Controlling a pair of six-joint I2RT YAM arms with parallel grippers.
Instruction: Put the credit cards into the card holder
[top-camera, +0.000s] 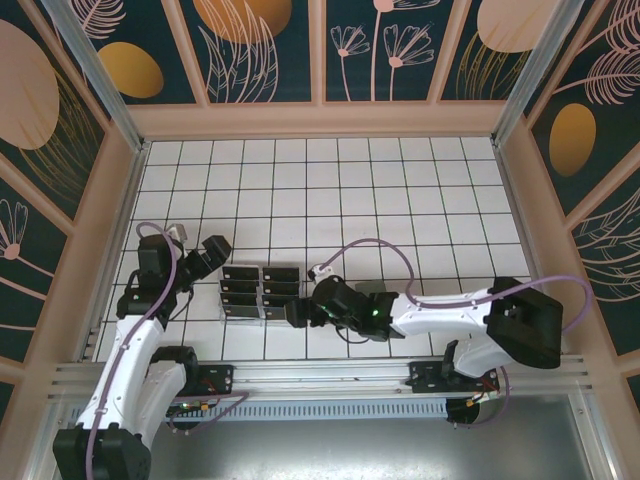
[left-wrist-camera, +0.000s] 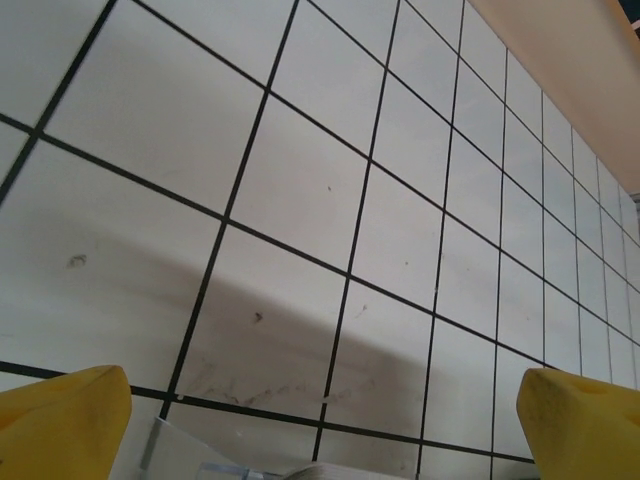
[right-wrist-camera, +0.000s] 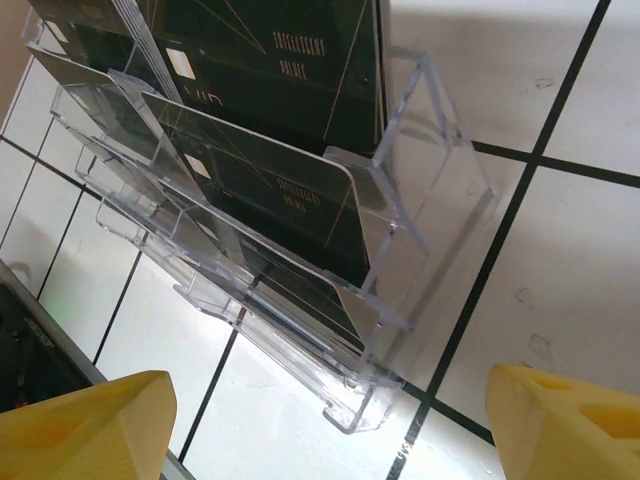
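Right wrist: black credit cards (right-wrist-camera: 270, 190) stand in a clear rack (right-wrist-camera: 440, 170), pale lettering unreadable; right hand (right-wrist-camera: 325, 425) and left hand (left-wrist-camera: 320, 430) both spread open

Your desk (top-camera: 400, 190) is white, ruled by black lines into square tiles and faintly scuffed in places. Directly on it, toward your near left, stands a clear plastic slotted rack (top-camera: 259, 292), with black cards (right-wrist-camera: 270, 190) sitting in its slots.
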